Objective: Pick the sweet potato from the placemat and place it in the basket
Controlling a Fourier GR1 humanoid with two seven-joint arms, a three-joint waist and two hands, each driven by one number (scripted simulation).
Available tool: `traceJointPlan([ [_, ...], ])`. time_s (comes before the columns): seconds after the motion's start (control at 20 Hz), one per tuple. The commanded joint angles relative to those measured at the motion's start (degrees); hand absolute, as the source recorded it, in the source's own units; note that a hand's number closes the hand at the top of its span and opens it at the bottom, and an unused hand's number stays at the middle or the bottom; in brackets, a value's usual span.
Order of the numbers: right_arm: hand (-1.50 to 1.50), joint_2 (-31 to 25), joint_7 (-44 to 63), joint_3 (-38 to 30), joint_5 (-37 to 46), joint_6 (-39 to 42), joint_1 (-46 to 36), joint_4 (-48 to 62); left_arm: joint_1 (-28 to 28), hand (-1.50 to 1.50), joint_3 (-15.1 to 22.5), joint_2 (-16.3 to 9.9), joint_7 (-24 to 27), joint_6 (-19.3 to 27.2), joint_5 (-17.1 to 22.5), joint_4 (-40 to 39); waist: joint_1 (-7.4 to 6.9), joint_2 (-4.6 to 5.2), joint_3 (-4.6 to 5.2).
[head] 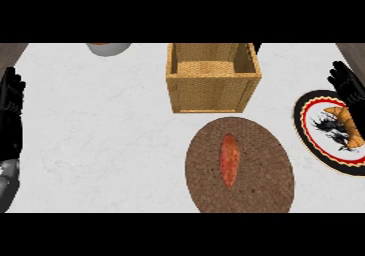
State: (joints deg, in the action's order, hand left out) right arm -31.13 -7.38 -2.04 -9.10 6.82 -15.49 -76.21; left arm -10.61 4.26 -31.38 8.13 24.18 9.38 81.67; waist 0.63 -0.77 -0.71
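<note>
Fingers (9,82) straight on both hands, holding nothing.

The left hand (9,102) shows at the view's left edge, open, its black fingers straight and pointing up the view, held close beside one another. Below the fingers the black palm and wrist run straight down. Beneath the wrist a short stretch of the grey forearm (2,187) comes in from the lower left corner, in line with the hand.

The right hand (350,84) shows at the view's right edge, also open, its fingers straight and slightly spread, tilted up and a little toward the left hand. Only the fingers and part of the palm show; its wrist and forearm lie beyond the right edge.
</note>
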Motion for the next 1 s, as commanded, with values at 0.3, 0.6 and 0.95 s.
traceJointPlan([
  [0.3, 1.50, 7.7, -7.4, 11.1, 2.8, 6.2, -4.0, -9.2, -1.9, 0.00, 12.1, 3.4, -3.6, -15.5, 3.0, 4.4, -0.50, 0.69, 0.72],
  [0.6, -1.50, 28.6, -4.2, 26.8, 19.8, -18.8, 5.4, -12.2, -0.8, 0.00, 11.0, 2.7, -3.2, -18.7, 4.9, 4.6, -0.17, 0.41, 0.84],
  [0.95, -1.50, 21.4, 21.7, 27.4, 41.3, -27.6, 0.6, -18.1, 0.8, 0.00, 10.7, 3.2, -4.7, -17.7, 4.7, 5.9, 0.94, -0.15, 1.08],
])
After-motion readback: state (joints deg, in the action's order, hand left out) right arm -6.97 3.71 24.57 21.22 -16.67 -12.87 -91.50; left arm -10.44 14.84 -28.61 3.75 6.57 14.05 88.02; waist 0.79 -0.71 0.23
